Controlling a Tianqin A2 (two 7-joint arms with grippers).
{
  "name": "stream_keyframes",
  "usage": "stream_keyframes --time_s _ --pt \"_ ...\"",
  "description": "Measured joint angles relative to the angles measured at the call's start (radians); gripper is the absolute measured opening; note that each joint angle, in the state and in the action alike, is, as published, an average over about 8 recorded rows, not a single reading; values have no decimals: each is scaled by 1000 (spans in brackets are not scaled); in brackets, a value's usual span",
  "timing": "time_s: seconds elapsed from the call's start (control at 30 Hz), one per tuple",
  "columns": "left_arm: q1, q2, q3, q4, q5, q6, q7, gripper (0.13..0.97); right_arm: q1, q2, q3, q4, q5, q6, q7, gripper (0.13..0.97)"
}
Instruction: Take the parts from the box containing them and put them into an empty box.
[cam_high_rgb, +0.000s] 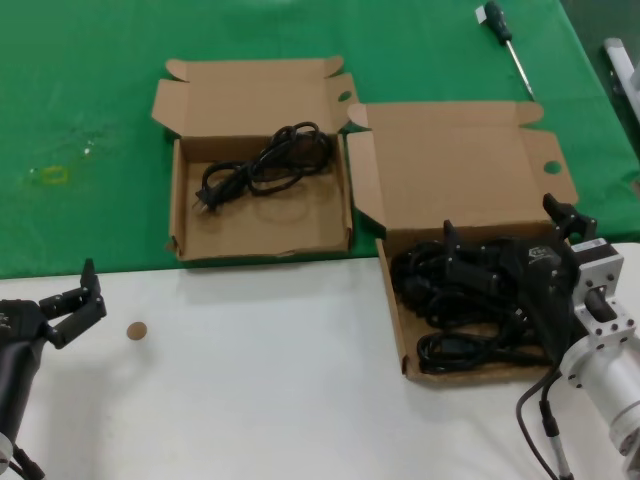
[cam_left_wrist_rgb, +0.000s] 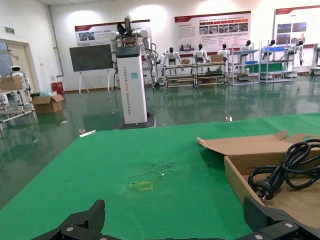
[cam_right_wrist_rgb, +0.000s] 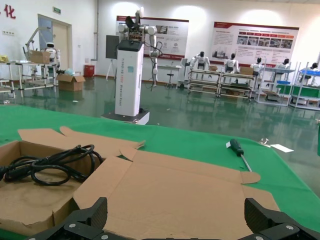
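Several black coiled cables (cam_high_rgb: 447, 300) lie heaped in the larger carton (cam_high_rgb: 450, 160), whose tall lid stands open behind them. My right gripper (cam_high_rgb: 508, 228) is open over this heap, its body hiding part of the cables. In the right wrist view the right gripper (cam_right_wrist_rgb: 173, 221) has only the brown lid (cam_right_wrist_rgb: 175, 185) between its spread fingers. The smaller carton (cam_high_rgb: 178, 205) to the left holds one cable (cam_high_rgb: 275, 160), which also shows as a cable (cam_left_wrist_rgb: 290, 167) in the left wrist view. My left gripper (cam_high_rgb: 78, 300) rests open over the white table at the near left, holding nothing.
A screwdriver (cam_high_rgb: 510, 45) lies on the green mat behind the larger carton. A small brown disc (cam_high_rgb: 137, 330) sits on the white table near the left gripper. A yellow mark (cam_high_rgb: 52, 175) is on the mat at far left.
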Motion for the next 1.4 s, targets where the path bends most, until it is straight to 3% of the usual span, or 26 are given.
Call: stream_keyframes --time_s 1.4 --pt "0 0 0 0 0 0 0 966 0 0 0 0 0 0 0 966"
